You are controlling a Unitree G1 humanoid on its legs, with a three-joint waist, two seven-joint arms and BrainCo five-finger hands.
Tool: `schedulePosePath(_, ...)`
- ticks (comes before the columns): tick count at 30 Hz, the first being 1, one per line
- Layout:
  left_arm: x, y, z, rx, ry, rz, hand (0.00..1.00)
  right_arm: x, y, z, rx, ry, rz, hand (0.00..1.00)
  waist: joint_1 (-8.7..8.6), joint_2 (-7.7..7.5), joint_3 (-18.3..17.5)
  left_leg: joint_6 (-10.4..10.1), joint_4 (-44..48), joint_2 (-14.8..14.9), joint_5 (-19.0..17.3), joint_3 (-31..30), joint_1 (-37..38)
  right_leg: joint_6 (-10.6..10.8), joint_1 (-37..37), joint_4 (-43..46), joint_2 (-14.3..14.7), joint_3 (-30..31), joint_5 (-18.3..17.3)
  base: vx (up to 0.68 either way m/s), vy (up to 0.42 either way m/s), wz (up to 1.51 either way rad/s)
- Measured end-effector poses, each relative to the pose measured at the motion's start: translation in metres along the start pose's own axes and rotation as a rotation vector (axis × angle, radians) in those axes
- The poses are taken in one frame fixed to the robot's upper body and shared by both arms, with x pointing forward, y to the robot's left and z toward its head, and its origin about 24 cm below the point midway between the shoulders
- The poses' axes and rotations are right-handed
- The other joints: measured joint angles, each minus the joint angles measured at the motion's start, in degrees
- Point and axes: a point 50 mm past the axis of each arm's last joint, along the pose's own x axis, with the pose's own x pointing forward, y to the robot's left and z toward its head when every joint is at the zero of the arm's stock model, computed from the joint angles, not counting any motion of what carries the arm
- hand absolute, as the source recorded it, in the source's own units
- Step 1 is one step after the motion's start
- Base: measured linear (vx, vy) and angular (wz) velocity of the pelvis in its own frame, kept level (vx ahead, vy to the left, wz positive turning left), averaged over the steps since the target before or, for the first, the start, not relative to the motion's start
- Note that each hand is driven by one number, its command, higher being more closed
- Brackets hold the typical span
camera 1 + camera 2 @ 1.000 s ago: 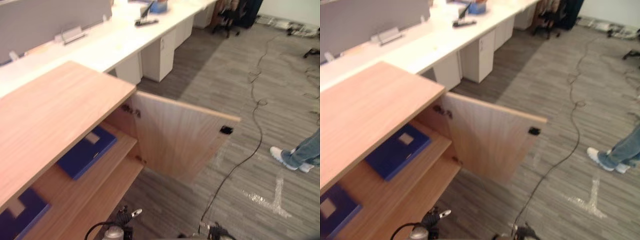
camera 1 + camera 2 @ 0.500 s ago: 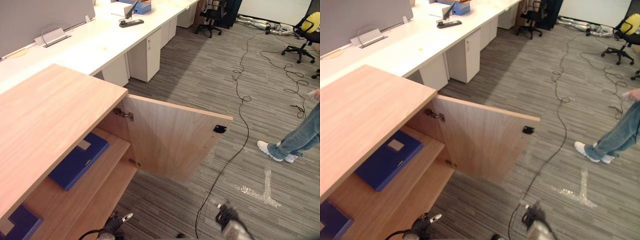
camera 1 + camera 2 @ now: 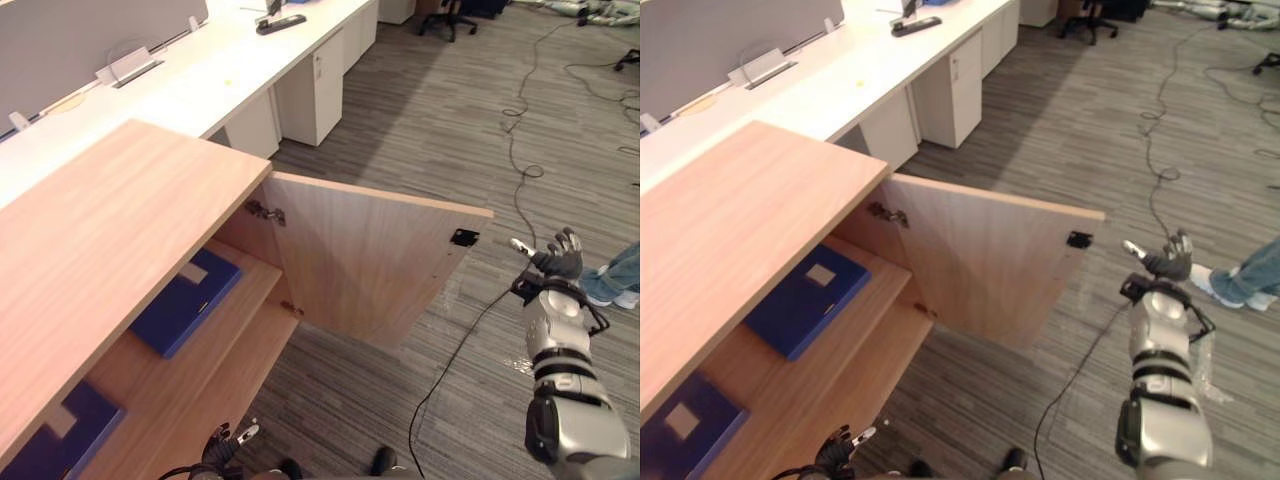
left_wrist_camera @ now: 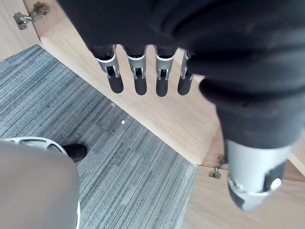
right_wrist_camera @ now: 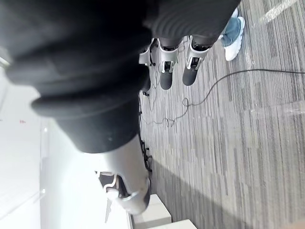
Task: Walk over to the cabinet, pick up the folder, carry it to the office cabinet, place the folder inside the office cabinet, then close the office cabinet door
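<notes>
Your left hand [image 4: 137, 71] hangs low at the near edge, by the foot of the office cabinet [image 3: 110, 240], with its fingers straight and nothing in them. Inside the cabinet, a blue folder [image 3: 185, 300] lies flat on the shelf, and a second blue folder [image 3: 62, 435] lies on the shelf further left and nearer. I cannot tell which of them is the one you carried.

To the right, the cabinet door [image 3: 370, 265] stands wide open, hinged on its left, with the latch [image 3: 463, 237] at its free edge. Your right hand [image 3: 560, 262] is raised just right of that edge and apart from it, fingers loosely spread and empty. A person's shoe [image 3: 612, 295] shows at the far right.

With a folder inside and both hands free, closing the door looks like the step in hand. The next move probably calls for getting the right hand round to the door's far face and pushing it leftward until it is shut.
</notes>
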Motion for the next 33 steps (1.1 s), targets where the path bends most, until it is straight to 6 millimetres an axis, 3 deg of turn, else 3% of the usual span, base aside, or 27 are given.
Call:
schedulePosePath(3, -0.002, 0.003, -0.005, -0.012, 0.011, 0.009, 0.00, 0.001, 0.011, 0.001, 0.004, 0.014, 0.040, 0.00, 0.68, 0.33, 0.4, 0.3, 0.0, -0.3, 0.2, -0.3, -0.1, 0.0, 0.1, -0.2, 0.0, -0.1, 0.4, -0.07, -0.023, 0.02)
schedulePosePath(8, -0.008, 0.009, -0.020, 0.006, 0.050, 0.018, 0.00, 0.004, 0.022, 0.008, -0.016, 0.006, 0.075, 0.00, -0.12, 0.79, 1.3, 0.9, -0.1, -1.0, 0.7, -0.5, -0.4, 0.2, 0.1, -1.1, -0.4, -0.3, 1.6, -0.07, -0.023, 0.01)
schedulePosePath(17, -0.009, 0.009, -0.021, 0.030, 0.045, 0.009, 0.00, 0.009, 0.037, 0.033, -0.159, -0.070, 0.152, 0.00, -0.67, 1.01, 2.4, 0.9, -0.9, -0.7, 2.2, -1.1, -0.8, -0.4, -0.1, -1.5, 0.0, -0.9, 2.4, -0.07, -0.034, 0.02)
schedulePosePath(23, -0.011, 0.011, -0.025, 0.048, 0.054, 0.008, 0.00, -0.001, 0.057, 0.047, -0.484, -0.196, 0.390, 0.00, -1.71, 0.96, 2.7, 0.4, -1.0, 0.5, 2.5, -0.2, -0.9, -0.4, -0.9, -1.5, 0.9, 0.1, 2.4, -0.05, -0.036, -0.12)
schedulePosePath(26, -0.011, 0.011, -0.025, 0.079, 0.050, -0.005, 0.00, -0.011, 0.064, 0.037, -0.662, -0.207, 0.537, 0.00, -2.11, 0.85, 2.6, -0.2, -1.6, 1.1, 2.9, -0.1, -0.8, -0.5, -1.1, -1.5, 1.6, 0.1, 2.3, -0.02, -0.045, -0.04)
schedulePosePath(29, -0.010, 0.011, -0.023, 0.104, 0.043, -0.014, 0.00, -0.031, 0.086, 0.006, -0.806, -0.153, 0.777, 0.00, -2.06, 0.77, 2.5, -0.6, -1.7, 1.6, 3.2, -0.2, -0.7, -0.8, -1.1, -1.5, 2.2, 0.1, 2.1, -0.03, -0.038, 0.00)
schedulePosePath(31, -0.010, 0.011, -0.023, 0.115, 0.041, -0.022, 0.00, -0.044, 0.094, -0.016, -0.800, -0.104, 0.852, 0.00, -1.86, 0.71, 2.5, -0.8, -1.8, 1.9, 3.4, -0.4, -0.8, -1.0, -1.2, -1.5, 2.4, 0.1, 1.9, -0.02, -0.020, 0.02)
schedulePosePath(33, -0.010, 0.011, -0.023, 0.137, 0.041, -0.026, 0.00, -0.049, 0.098, -0.025, -0.841, -0.083, 0.911, 0.00, -1.91, 0.66, 2.3, -0.8, -1.8, 1.9, 3.5, -0.3, -0.8, -1.0, -1.2, -1.5, 2.4, 0.0, 1.9, -0.04, -0.007, -0.01)
